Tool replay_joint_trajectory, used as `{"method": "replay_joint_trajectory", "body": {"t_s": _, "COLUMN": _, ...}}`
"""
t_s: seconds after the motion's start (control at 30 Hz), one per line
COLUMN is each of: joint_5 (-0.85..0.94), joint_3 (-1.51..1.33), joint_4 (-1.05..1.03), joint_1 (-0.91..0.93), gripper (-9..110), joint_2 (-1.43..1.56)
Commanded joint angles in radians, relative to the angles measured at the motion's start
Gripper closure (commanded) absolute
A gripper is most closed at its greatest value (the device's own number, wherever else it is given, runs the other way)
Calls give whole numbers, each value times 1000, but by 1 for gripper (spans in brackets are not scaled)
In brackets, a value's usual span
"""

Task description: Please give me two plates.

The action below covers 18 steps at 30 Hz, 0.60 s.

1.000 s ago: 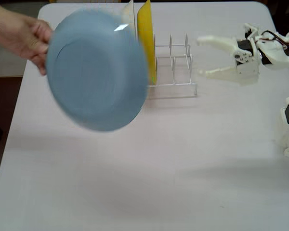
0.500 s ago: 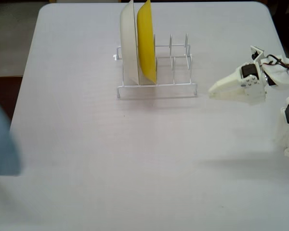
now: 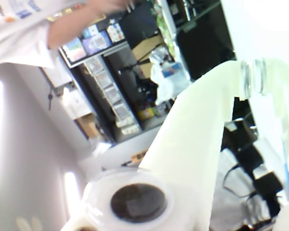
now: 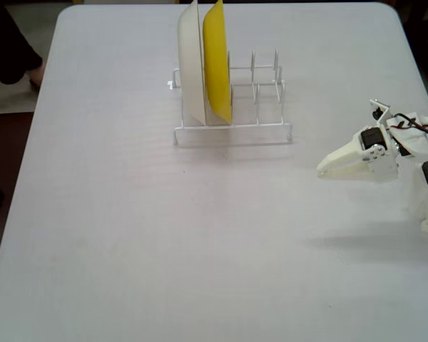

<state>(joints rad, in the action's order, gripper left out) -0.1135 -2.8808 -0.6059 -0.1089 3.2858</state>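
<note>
Over on the right side of the desk (image 4: 128, 235), in the fixed view, the gripper (image 4: 327, 169) hangs low with its two fingers pressed together — it is clenched and carries nothing. The orange plate and the light blue plate are not in either view, so I cannot say where they are now. Well to the left of the gripper and a bit farther back stands the white wire rack (image 4: 232, 128), with a white plate (image 4: 191, 68) and a yellow plate (image 4: 216, 60) standing upright in its left slots; the slots nearer the gripper are bare. My guess is the giving part is done and the arm is going to rest. To do that well, it should keep its fingers together, move slowly, and stay clear of the rack — a bump could tip the two standing plates. The wrist view shows the gripper up close and, behind it, the room, tilted.
</note>
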Motion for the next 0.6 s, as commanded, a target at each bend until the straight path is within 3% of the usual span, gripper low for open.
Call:
{"method": "replay_joint_trajectory", "body": {"t_s": 0.0, "joint_5": 9, "joint_3": -17, "joint_4": 32, "joint_1": 11, "gripper": 102, "joint_2": 26}}
{"method": "replay_joint_trajectory", "body": {"t_s": 0.57, "joint_5": -5, "joint_3": -172, "joint_4": 48, "joint_1": 83, "gripper": 102, "joint_2": 26}}
